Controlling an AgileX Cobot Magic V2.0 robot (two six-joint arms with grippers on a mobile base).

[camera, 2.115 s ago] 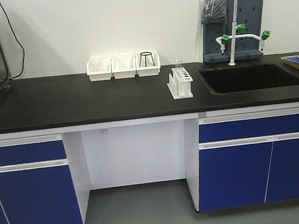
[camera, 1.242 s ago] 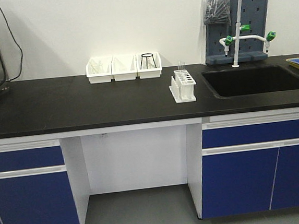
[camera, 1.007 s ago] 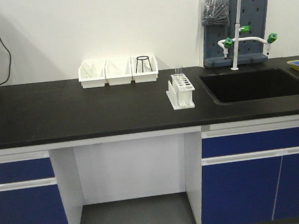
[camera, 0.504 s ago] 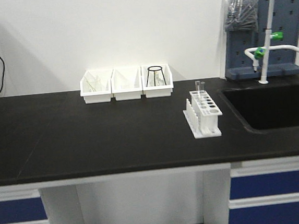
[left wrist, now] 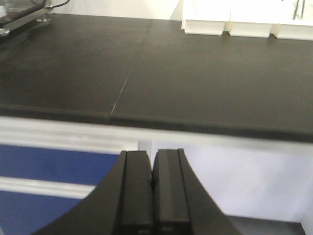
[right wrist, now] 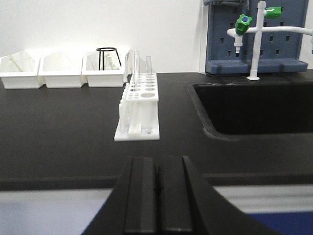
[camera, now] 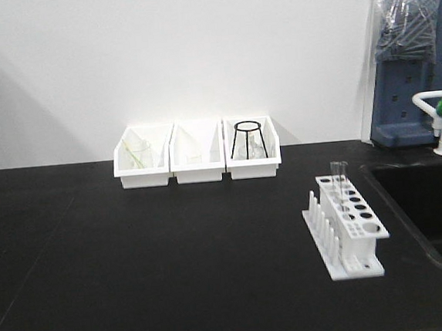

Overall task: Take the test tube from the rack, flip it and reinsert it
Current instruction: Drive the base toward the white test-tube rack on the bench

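Note:
The white rack point(camera: 348, 226) stands on the black counter point(camera: 175, 255), right of middle, beside the sink. A clear test tube point(camera: 338, 172) stands upright in a hole at the rack's far end. In the right wrist view the rack point(right wrist: 139, 107) is ahead on the counter with two clear tubes showing, the test tube point(right wrist: 135, 66) and a shorter one behind it. My right gripper point(right wrist: 157, 169) is shut and empty, at the counter's front edge, well short of the rack. My left gripper point(left wrist: 152, 152) is shut and empty, short of the counter's front edge. Neither gripper shows in the front view.
Three white open-fronted bins point(camera: 197, 162) line the back wall; the right one holds a black wire stand point(camera: 247, 138). A black sink point(right wrist: 254, 105) lies right of the rack, with a green-handled tap point(right wrist: 254, 34) and a blue-grey pegboard behind it. Blue cabinet fronts point(left wrist: 58, 166) sit below the counter.
The front view has closed in on the counter: the rack and bins appear larger, and the cabinets have dropped out of frame. The rack and tube have not moved on the counter.

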